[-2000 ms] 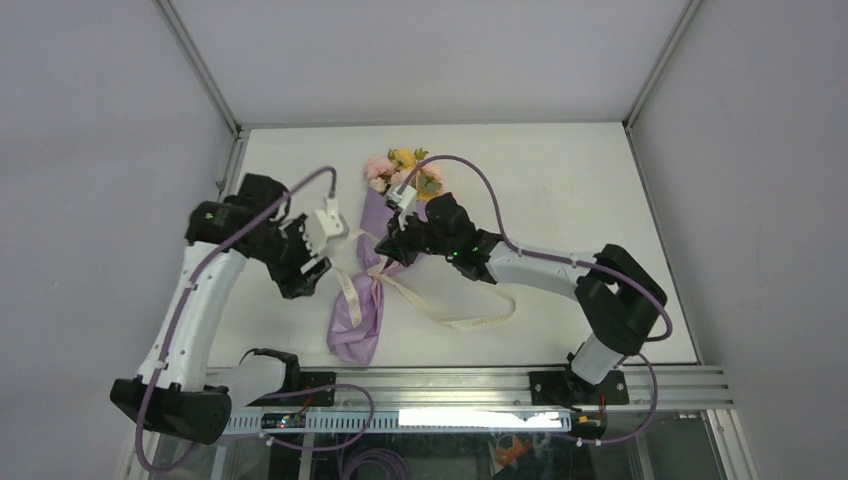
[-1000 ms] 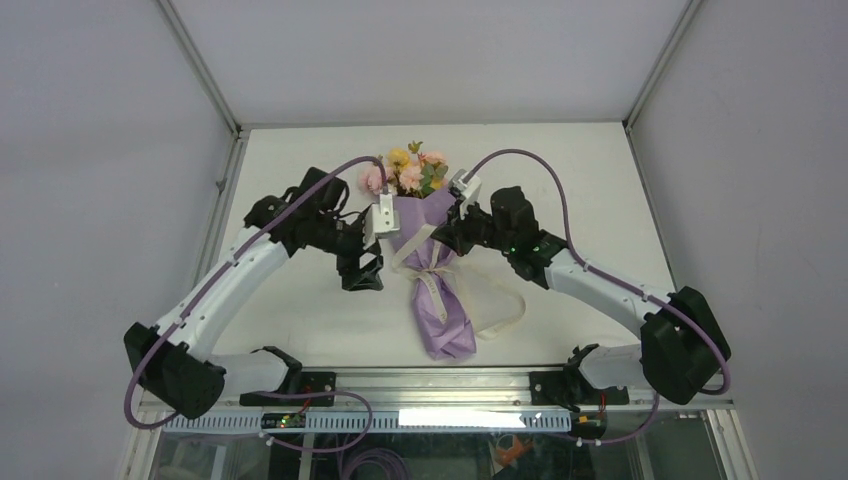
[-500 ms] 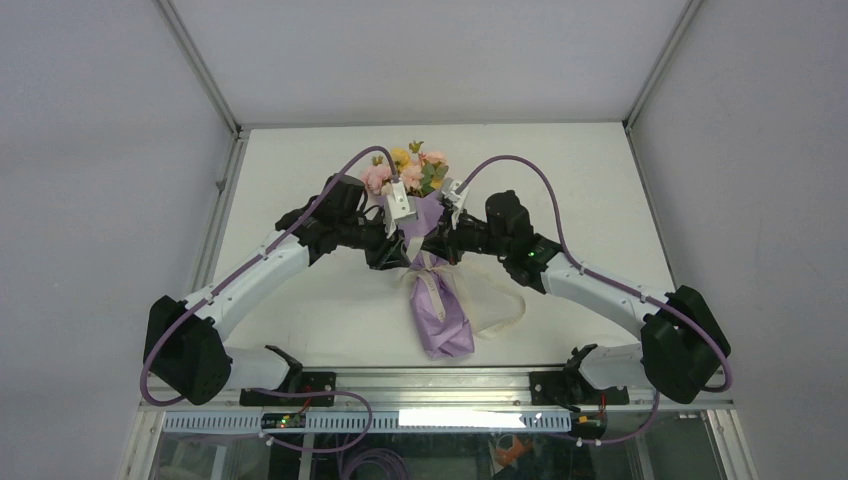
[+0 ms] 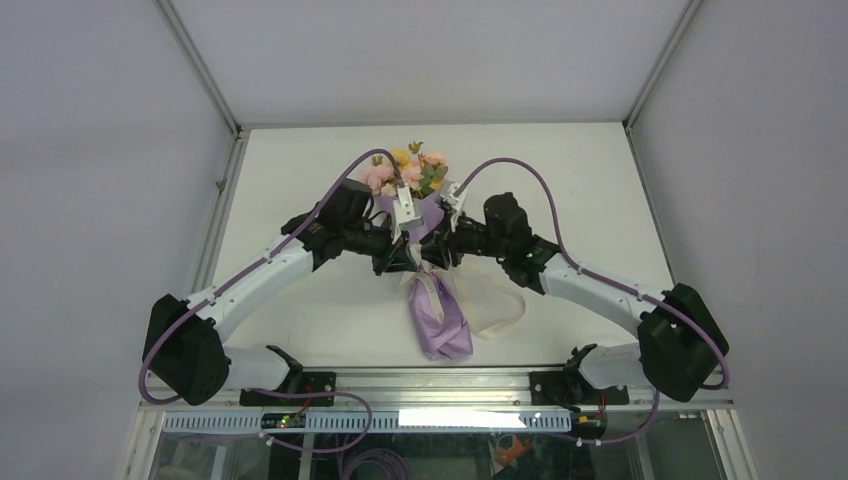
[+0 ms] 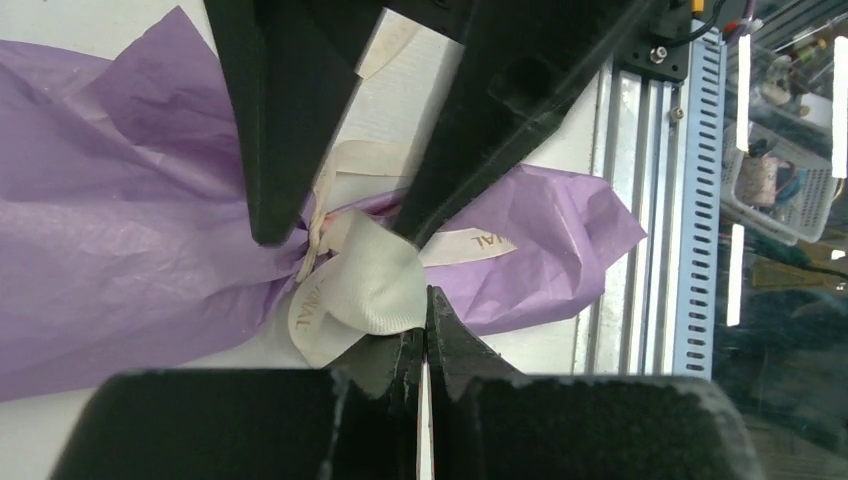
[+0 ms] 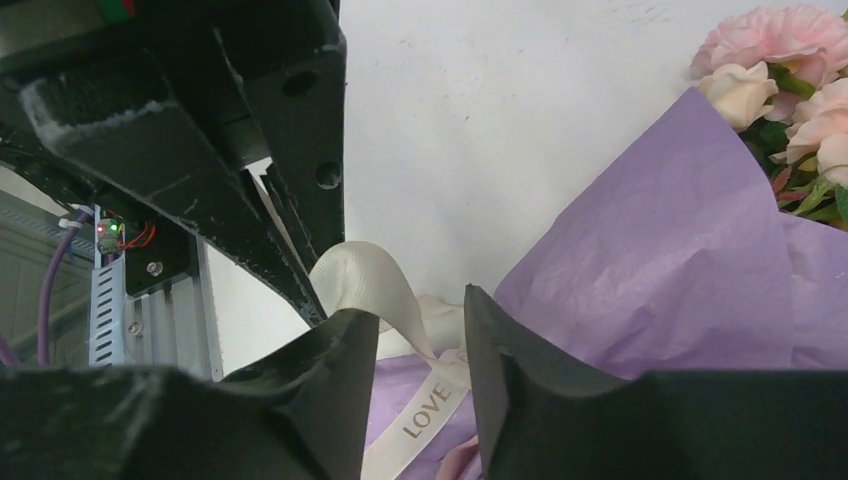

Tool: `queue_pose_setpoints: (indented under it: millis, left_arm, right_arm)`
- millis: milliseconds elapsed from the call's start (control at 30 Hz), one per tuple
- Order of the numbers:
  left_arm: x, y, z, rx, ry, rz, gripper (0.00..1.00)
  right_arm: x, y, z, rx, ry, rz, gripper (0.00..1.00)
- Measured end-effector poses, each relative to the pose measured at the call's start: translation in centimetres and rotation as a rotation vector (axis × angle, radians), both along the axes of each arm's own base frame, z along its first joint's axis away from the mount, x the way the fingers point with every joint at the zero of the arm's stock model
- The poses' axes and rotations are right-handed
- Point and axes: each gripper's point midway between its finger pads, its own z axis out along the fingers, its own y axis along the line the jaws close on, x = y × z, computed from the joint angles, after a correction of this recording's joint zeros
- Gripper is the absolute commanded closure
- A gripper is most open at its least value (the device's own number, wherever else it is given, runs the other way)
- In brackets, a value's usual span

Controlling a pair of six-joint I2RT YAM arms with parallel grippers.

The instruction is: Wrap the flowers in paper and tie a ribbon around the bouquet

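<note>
1 bouquet [image 4: 440,320], 1 ribbon [image 5: 370,290] (cream), L hand [image 5: 424,325] pinching it, R hand [image 6: 415,305] parted

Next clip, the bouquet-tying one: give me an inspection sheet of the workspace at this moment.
Surface: white table.
Job's things: bouquet lies mid-table, flowers at the far end, lilac paper closed around them. The cream ribbon is looped at its waist, with slack lying to the right.
Clutter: nothing seen.
Grippers: left end effector shut on a loop of the ribbon; right end effector open, ribbon running between its fingers.
Cables: a purple cable arches over each wrist.
Surroundings: grey enclosure walls; metal rail at the near edge.
</note>
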Motion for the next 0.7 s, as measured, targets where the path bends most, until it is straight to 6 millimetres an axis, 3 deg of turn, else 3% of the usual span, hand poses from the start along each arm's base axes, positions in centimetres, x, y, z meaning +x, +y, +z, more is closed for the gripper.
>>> queue_pose_setpoints:
  millis: [100,200,333,433,700]
  left_arm:
    - [-0.6,-0.2,0.2,-0.024,0.055,0.018,1.0]
    - [-1.0,-0.6,0.6,-0.079,0.104,0.061,1.0]
    - [-0.7,-1.7,0.7,-0.183,0.18,0.131,1.0]
    - [-0.3,-2.3,0.6,-0.235,0.23,0.168,1.0]
    - [1.0,-3.4,2.2,-0.346,0.267,0.166,1.0]
  right_arm:
    - [0.3,-0.8,-0.7,-0.039,0.018,-0.036,0.15]
    - [-0.3,-2.5,-0.9,-0.084,0.041,-0.07,0.07]
    - [-3.3,-4.5,-0.2,-0.043,0.018,-0.064,0.04]
    - [-4.5,-4.3,-1.0,-0.021,0.012,-0.04,0.04]
    - [-2.7,-2.4,-7.3,-0.066,0.042,-0.053,0.02]
